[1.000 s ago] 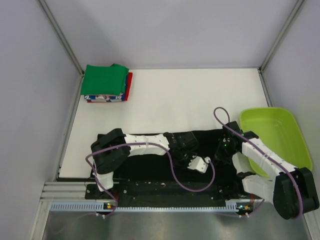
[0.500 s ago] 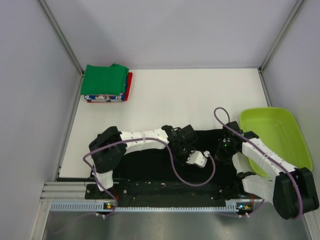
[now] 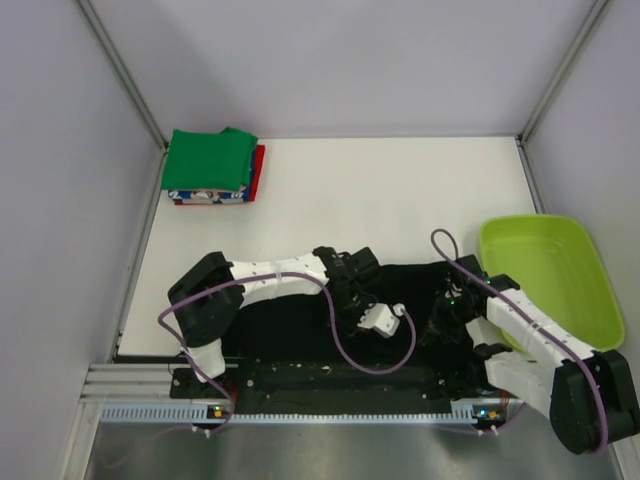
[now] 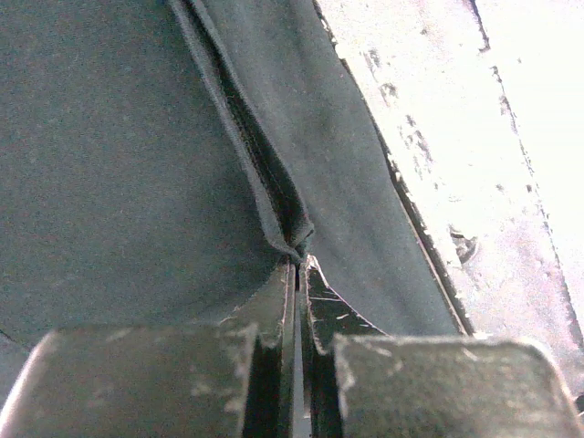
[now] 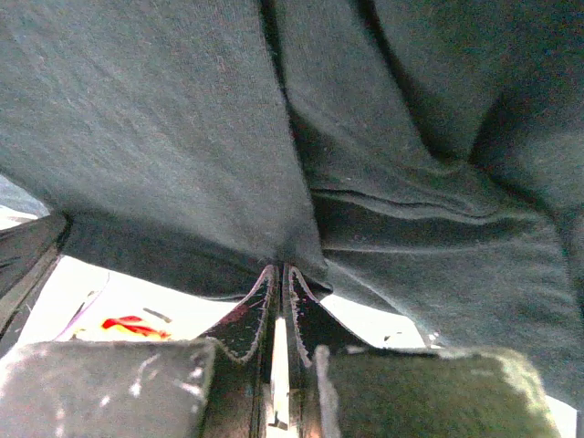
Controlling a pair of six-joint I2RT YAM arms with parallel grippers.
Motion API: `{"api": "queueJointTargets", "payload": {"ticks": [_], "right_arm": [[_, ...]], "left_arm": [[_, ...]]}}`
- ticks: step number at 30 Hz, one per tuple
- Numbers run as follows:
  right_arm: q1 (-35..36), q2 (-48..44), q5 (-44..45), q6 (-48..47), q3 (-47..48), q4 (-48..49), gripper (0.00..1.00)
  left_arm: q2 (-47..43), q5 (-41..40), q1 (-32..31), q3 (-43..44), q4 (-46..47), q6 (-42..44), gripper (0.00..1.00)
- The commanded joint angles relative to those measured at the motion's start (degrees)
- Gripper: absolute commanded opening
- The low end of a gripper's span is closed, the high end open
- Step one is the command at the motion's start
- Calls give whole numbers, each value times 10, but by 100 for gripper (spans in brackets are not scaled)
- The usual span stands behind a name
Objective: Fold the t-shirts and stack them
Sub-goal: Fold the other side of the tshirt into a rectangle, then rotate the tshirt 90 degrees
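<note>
White table (image 3: pixel 400 190) holds the black t-shirt (image 3: pixel 410 285) at six o'clock, and the left gripper (image 4: pixel 298 260) and right gripper (image 5: pixel 278 269) each pinch its edge tight, likely to fold it.

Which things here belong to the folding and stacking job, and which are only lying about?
Belonging to the job: plain black cloth t-shirt, pinched by left pincer and right pincer; folded green cloth shirt on top of a folded red shirt and a folded blue-white patterned shirt.
Just lying about: lime-green plastic tub, on the right.
</note>
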Motion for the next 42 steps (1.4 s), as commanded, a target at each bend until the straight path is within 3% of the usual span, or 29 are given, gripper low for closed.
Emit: {"api": "queueJointTargets", "payload": {"ticks": [1,6,7,8,10,11,13,16,18,20,22,23,24,29,34,38,42], "right_arm": [[18,-13,-18,21,-11,-19,0],[22,-5,26,18,-2,-19,0],[22,-3,30,16,-1,-19,0],[22,-4,33,14,1,-19,8],[22,-5,35,8,10,-23,38],[22,-7,40,6,19,-28,47],[22,-16,68,-3,58,-51,57],[22,-17,129,-23,136,-61,60],[22,1,174,-34,177,-57,55],[22,29,214,-47,200,-38,44],[16,68,256,-55,205,-7,22],[9,92,263,-61,203,16,5],[-2,115,263,-65,201,33,0],[-28,247,313,-86,231,120,0],[-36,387,345,-119,330,130,0],[-38,515,356,-139,481,124,0],[-40,671,335,-160,699,101,0]], "left_arm": [[-19,26,8,-13,-16,18,0],[-2,14,10,-14,2,12,0],[0,12,10,-14,5,10,4],[3,11,9,-15,6,11,10],[5,9,10,-13,-3,14,28],[5,9,9,-8,-17,20,33],[1,9,9,9,-52,34,41],[-8,4,12,44,-109,49,46],[-15,14,22,63,-140,57,47],[-23,38,44,79,-164,64,47],[-35,40,80,82,-141,37,46],[-38,24,106,76,-118,8,45],[-35,0,129,72,-92,-25,44],[-23,-141,246,7,-8,-120,32],[-48,-240,336,-121,56,-109,31],[-62,-287,391,-184,78,-105,31],[-103,-249,423,-180,48,-112,33]]}}
